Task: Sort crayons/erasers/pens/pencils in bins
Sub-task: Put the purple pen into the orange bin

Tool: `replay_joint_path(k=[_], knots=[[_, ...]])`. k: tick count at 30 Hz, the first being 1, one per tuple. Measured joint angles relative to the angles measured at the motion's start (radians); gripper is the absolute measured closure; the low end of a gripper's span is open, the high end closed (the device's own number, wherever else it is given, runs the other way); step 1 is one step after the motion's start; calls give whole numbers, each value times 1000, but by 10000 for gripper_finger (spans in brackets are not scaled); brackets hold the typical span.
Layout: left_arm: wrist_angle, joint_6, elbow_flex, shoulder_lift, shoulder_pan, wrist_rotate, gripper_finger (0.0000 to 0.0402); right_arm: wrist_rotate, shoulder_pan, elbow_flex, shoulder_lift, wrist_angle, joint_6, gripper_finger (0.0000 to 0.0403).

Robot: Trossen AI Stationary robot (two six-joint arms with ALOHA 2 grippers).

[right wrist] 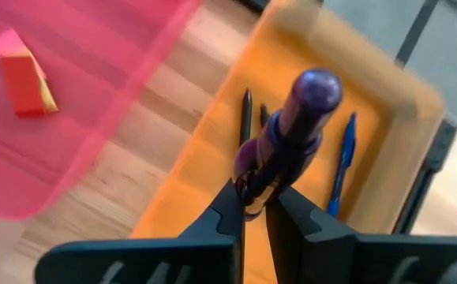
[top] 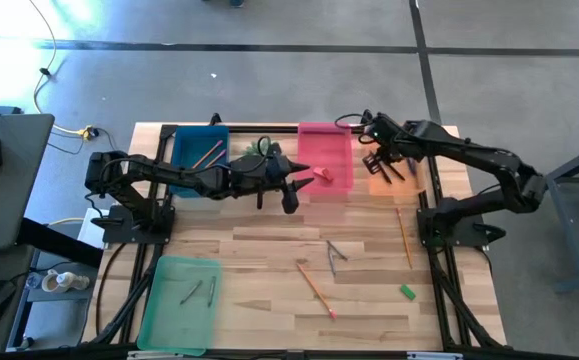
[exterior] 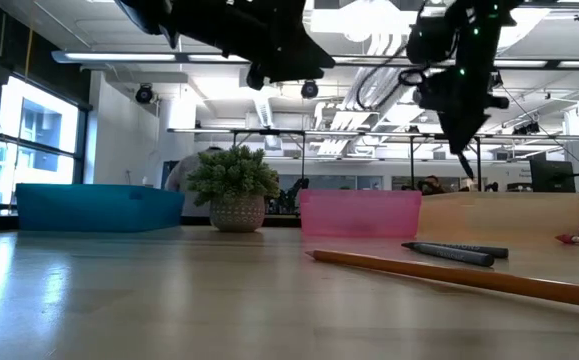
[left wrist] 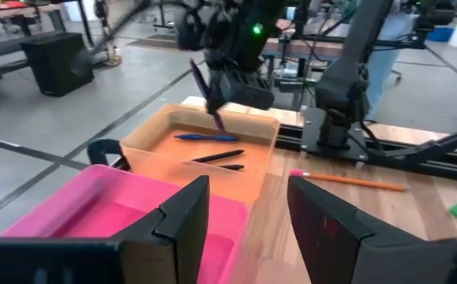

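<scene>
R gripper [right wrist: 253, 207] clamped on purple pen [right wrist: 291, 130], pen end-down directly over orange bin [right wrist: 212, 150] w/ other pens; L gripper [left wrist: 248, 209] fingers apart, over pink bin [left wrist: 94, 213].

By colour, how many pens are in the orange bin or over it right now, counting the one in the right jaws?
Slender blue pen: 1
Slender black pens: 2
Slender purple pen: 1, held in the jaws of the right gripper above the orange plastic bin
Total: 4
</scene>
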Motion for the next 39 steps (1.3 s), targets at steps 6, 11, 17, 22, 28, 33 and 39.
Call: replay_joint_path(k=[6, 11, 17, 22, 28, 33, 39], knots=[[0, -2, 0, 0, 0, -59, 243, -96, -114, -80, 0, 28, -28, 391], [0, -4, 0, 0, 0, -91, 243, -173, -185, -132, 0, 67, -67, 391], [1, -38, 0, 0, 0, -136, 243, -202, -249, -152, 0, 76, -132, 391], [1, -37, 0, 0, 0, -167, 243, -246, -297, -157, 11, 76, -164, 391], [1, -37, 0, 0, 0, -214, 243, -252, -322, -157, 100, 76, -224, 391], [1, -37, 0, 0, 0, -217, 243, -252, -321, -157, 166, 85, -248, 391], [1, -37, 0, 0, 0, -217, 243, -248, -321, -157, 188, 117, -264, 363]])
